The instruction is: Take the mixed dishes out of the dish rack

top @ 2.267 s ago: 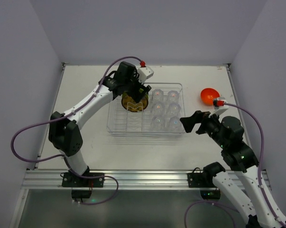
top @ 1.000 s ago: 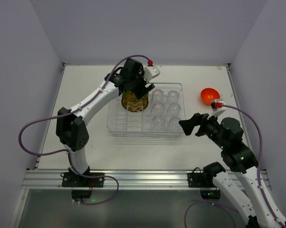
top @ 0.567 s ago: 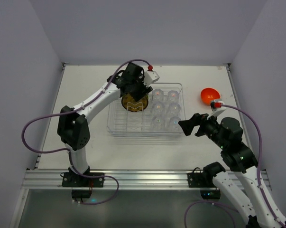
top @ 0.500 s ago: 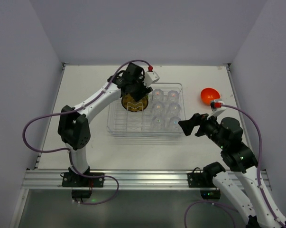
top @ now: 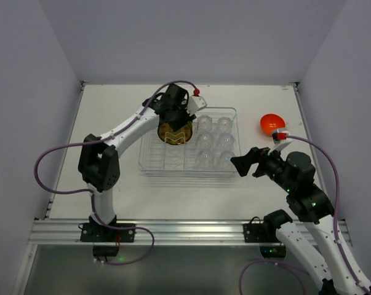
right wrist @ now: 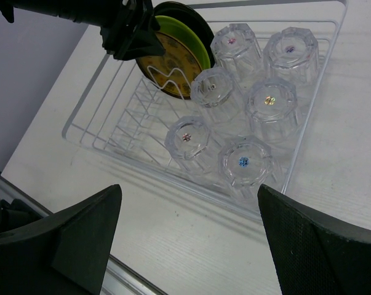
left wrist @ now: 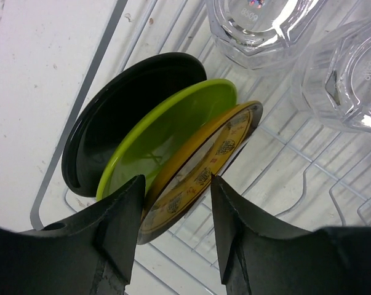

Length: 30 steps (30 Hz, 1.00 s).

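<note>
The left end effector hangs over the rack with its fingers a little apart, one on each side of the yellow plate, and it holds nothing yet. The green plate leans right beside the yellow one, and I cannot tell if a finger fits between them. If it does not, the finger may push on the green plate or pinch both plates at once. The yellow plate is thin and smooth, so a weak pinch may let it slip and drop back into the rack. The cups stand just beside the plates, so a plate that swings on the way up may knock one over. The rack looks light and may lift too if the plate sticks in its ribs. The right end effector is wide open near the rack's right side, holding nothing. The bowl is already out on the surface.
</note>
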### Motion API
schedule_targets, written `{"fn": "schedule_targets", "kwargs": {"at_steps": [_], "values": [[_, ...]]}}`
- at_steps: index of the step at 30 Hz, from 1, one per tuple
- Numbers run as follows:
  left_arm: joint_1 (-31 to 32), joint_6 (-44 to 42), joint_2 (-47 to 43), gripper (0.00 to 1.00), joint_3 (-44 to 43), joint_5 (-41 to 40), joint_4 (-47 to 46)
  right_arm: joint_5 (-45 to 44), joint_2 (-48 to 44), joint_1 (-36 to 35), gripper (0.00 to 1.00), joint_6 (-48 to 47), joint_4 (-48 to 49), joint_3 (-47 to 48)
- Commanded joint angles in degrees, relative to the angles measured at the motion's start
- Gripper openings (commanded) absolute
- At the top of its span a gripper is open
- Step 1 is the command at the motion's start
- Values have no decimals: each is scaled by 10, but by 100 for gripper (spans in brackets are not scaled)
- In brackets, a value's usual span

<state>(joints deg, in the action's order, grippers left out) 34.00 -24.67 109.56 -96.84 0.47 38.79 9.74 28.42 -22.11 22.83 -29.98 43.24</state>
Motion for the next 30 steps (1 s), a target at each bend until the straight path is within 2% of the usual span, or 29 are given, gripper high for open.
{"fn": "schedule_targets", "kwargs": {"at_steps": [1, 2, 4, 5, 12, 15, 18, 19, 24, 30], "values": [[0, -28, 10, 50, -6, -24, 8, 20, -1, 0, 93, -11, 4, 4], [0, -31, 12, 44, -8, -30, 8, 21, -1, 0, 93, -11, 4, 4], [1, -41, 15, 43, -14, -36, 8, 25, -1, 0, 93, -12, 5, 3], [0, -45, 15, 36, -17, -40, 9, 26, -1, 0, 93, -13, 5, 3], [6, -72, 12, 31, -13, -57, -3, 34, -4, 0, 93, -14, 8, 2], [14, -78, 7, 24, -3, -74, -13, 34, -7, 0, 93, -15, 5, 3], [26, -84, 2, 13, 9, -114, -26, 34, -12, 0, 93, -15, 6, 0], [33, -85, -5, 7, 13, -126, -31, 35, -12, 0, 93, -14, 5, 0], [48, -99, -30, 0, 37, -149, -54, 52, -12, 0, 93, -16, 4, 2], [71, -118, -47, 0, 49, -200, -72, 45, -14, 0, 93, -14, -2, 8]]}}
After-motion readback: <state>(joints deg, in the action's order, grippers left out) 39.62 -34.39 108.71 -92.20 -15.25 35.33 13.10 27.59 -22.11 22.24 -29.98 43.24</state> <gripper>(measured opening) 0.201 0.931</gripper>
